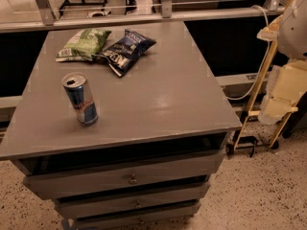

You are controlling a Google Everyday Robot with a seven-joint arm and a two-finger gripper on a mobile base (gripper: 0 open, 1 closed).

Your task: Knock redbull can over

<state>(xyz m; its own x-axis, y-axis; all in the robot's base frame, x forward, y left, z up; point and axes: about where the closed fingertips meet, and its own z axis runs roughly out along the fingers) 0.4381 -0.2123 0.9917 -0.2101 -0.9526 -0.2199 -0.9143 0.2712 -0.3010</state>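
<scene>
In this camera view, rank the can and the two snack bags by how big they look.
1. dark blue snack bag: looks largest.
2. green snack bag and redbull can: too close to rank; the can stands nearer the camera.
The tool hangs right of the table, away from the can.

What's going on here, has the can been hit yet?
Not yet. The redbull can stands upright near the front left of the grey cabinet top. The gripper hangs off the cabinet's right side, well away from the can and touching nothing. A green snack bag and a dark blue snack bag lie side by side at the back left.
</scene>
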